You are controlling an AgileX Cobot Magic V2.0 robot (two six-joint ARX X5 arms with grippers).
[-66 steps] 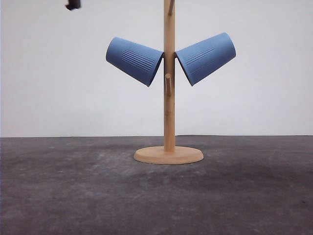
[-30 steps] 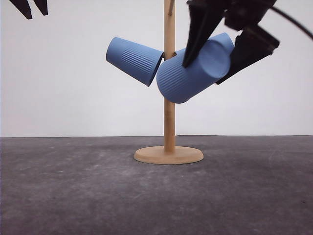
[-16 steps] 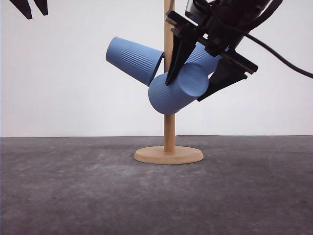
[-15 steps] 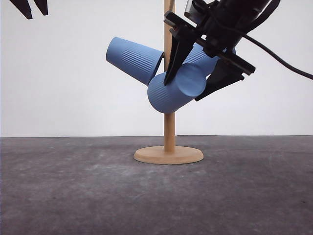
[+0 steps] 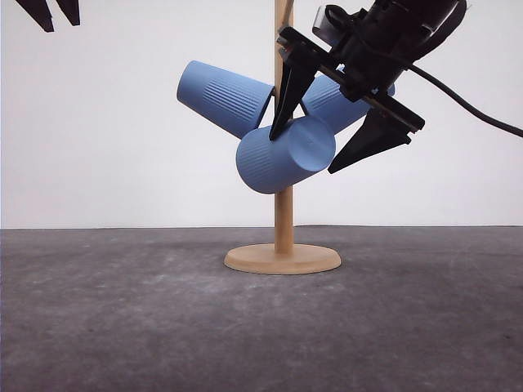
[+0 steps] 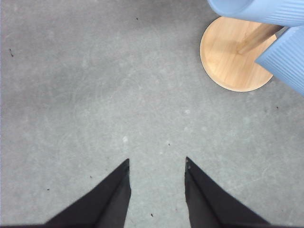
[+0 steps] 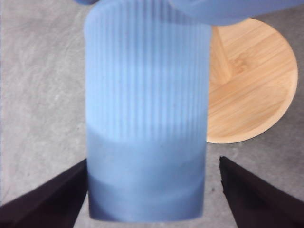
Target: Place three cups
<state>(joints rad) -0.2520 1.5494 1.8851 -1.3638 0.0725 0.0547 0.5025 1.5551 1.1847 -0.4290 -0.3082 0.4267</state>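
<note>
Three light-blue ribbed cups hang on a wooden cup stand (image 5: pixel 283 259). One cup (image 5: pixel 225 98) sits on the left peg. A second cup (image 5: pixel 331 96) sits on the right peg, partly hidden by my right arm. The third cup (image 5: pixel 284 155) (image 7: pixel 147 118) lies tilted in front of the pole, mouth towards it. My right gripper (image 5: pixel 302 155) (image 7: pixel 152 190) straddles this cup with its jaws open. One finger touches the cup's side and the other stands clear of it. High at the far left, my left gripper (image 5: pixel 59 24) (image 6: pixel 156 164) is mostly closed and empty.
The stand's round wooden base (image 6: pixel 237 57) (image 7: pixel 256 85) rests on a dark grey table (image 5: pixel 122 310). A white wall stands behind. A black cable (image 5: pixel 482 114) trails from my right arm towards the right.
My right gripper brought the third cup down and left to the front of the pole. Its jaws have spread apart from the cup. The left gripper moved sideways.
</note>
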